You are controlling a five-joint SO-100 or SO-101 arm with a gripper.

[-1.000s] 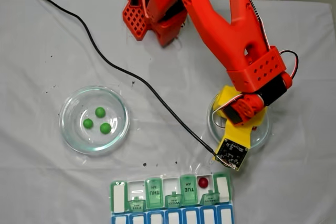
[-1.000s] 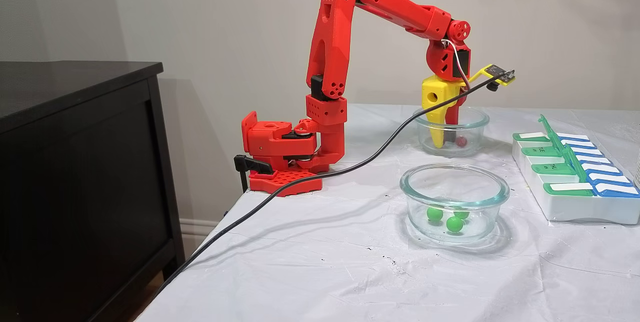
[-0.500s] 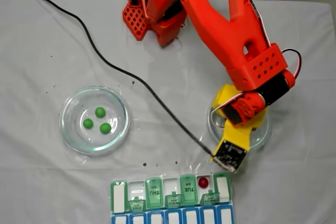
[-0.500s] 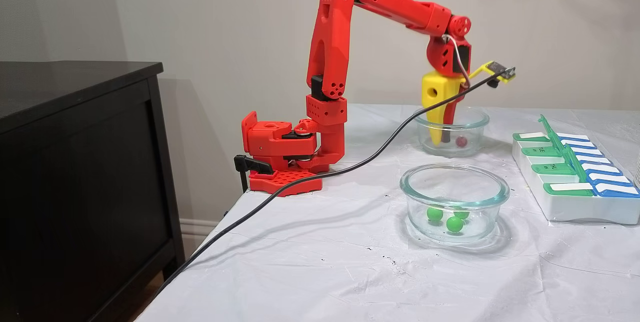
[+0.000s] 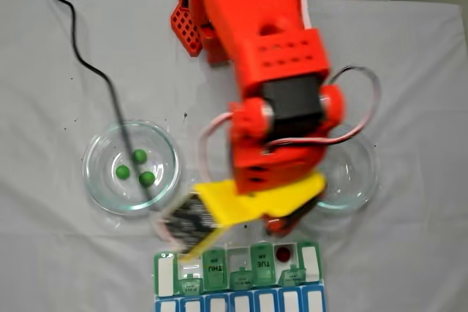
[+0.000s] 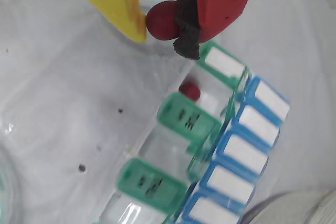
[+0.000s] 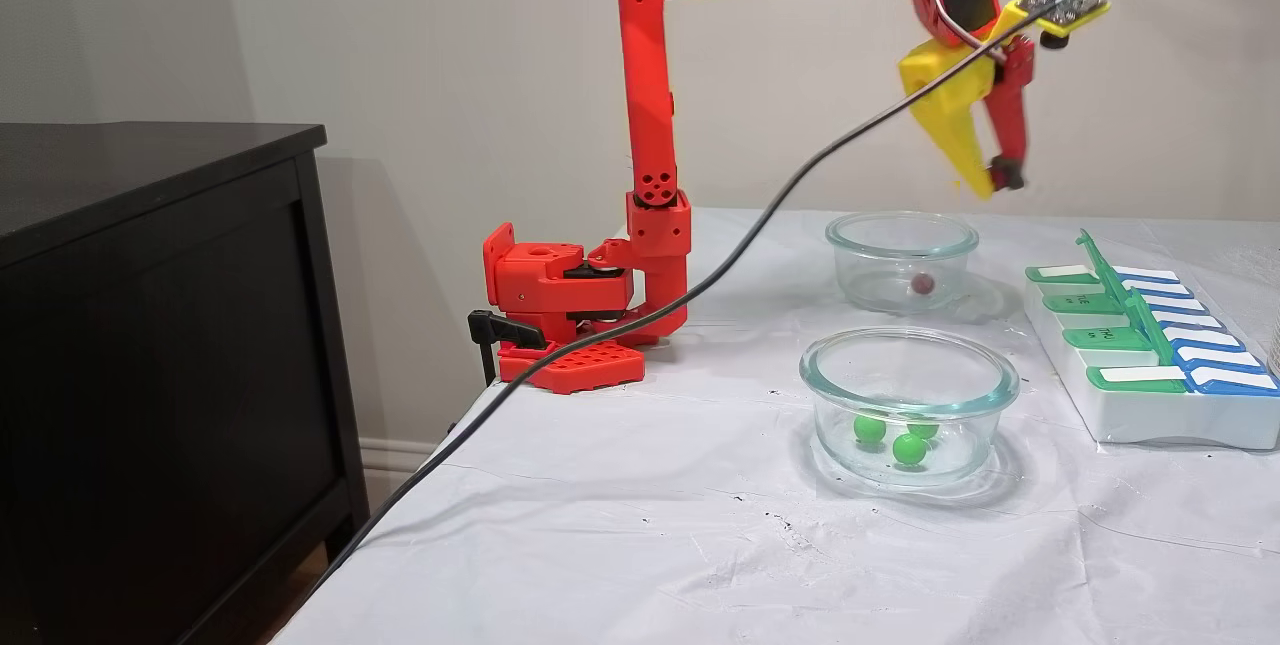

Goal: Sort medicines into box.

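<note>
1. The gripper [image 6: 157,22] pinches a red ball [image 6: 161,20] between its yellow and red fingers, high above the table [image 7: 640,525].
2. One red ball [image 6: 189,91] lies in an open compartment of the box [image 6: 210,150].
3. Another red ball [image 7: 922,282] sits in the far dish [image 7: 902,260].
4. Three green balls [image 7: 890,437] lie in the near dish [image 7: 908,403].

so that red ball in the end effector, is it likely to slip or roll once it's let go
Probably both. The red ball looks smooth and glossy, pinched at just two spots in the end effector, so a slight squeeze error could pop it out. Being round, it would likely roll on landing; an open box compartment's walls should stop it, as with the ball already inside.
</note>
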